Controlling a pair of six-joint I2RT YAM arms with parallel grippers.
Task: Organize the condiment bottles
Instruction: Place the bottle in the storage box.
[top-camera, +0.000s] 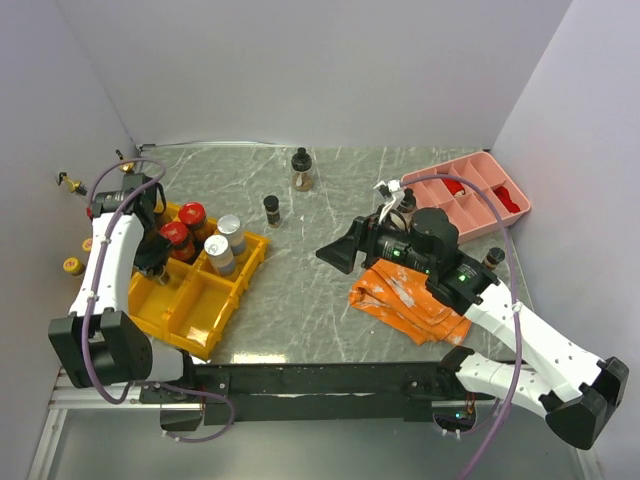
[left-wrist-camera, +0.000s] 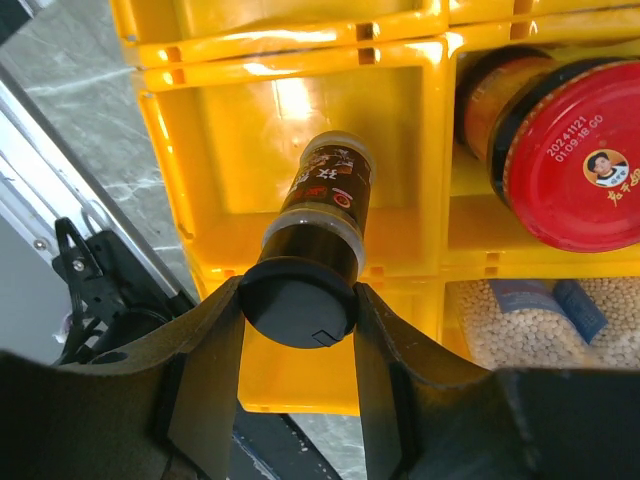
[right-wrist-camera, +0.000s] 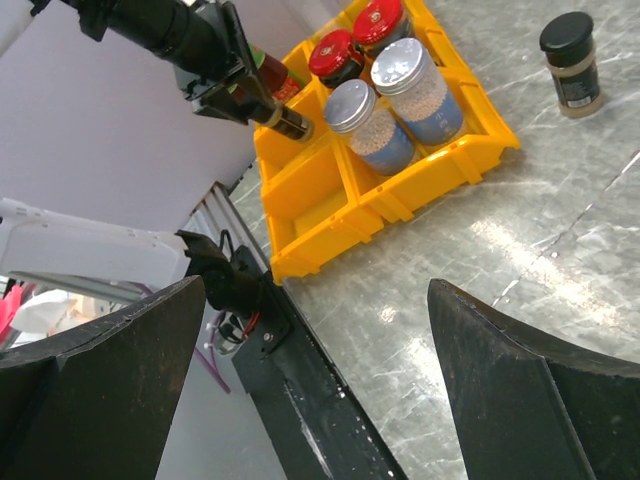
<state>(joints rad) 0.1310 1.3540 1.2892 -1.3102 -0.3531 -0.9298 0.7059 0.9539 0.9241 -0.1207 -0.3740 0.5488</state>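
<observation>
Here it is: a black-capped bottle (left-wrist-camera: 322, 195) of dark contents is gripped at the cap by the left pincer (left-wrist-camera: 298, 302), its two fingers (left-wrist-camera: 205, 360) closed against either side of the lid. The bottle is held tilted, base aimed into an unfilled compartment of the yellow bin (left-wrist-camera: 290, 60). Whether the base touches the floor yet cannot be told. In the neighbouring compartment a red-lidded jar (left-wrist-camera: 570, 170) is seated close to the dividing wall.

The step in hand is judged to be the setting-down of this bottle in that compartment. It would be done well if the bottle were first brought upright, centred between the walls, and lowered until the base is borne by the bin floor. Only then should the grip be let go, since a release from a tilt is likely to leave it toppled on its side. The wall shared with the red-lidded jar is best kept clear of.

Over on the worktop (top-camera: 300, 300), the right pincer (right-wrist-camera: 315, 350) is seen spread wide and holding nothing, hovering above the marbled surface. Two silver-lidded jars (right-wrist-camera: 405, 85) are already stood in the bin. A brown-filled shaker (top-camera: 301, 170) and a smaller dark bottle (top-camera: 271, 208) are left loose, well apart from the bin, so plenty is judged to remain.
</observation>
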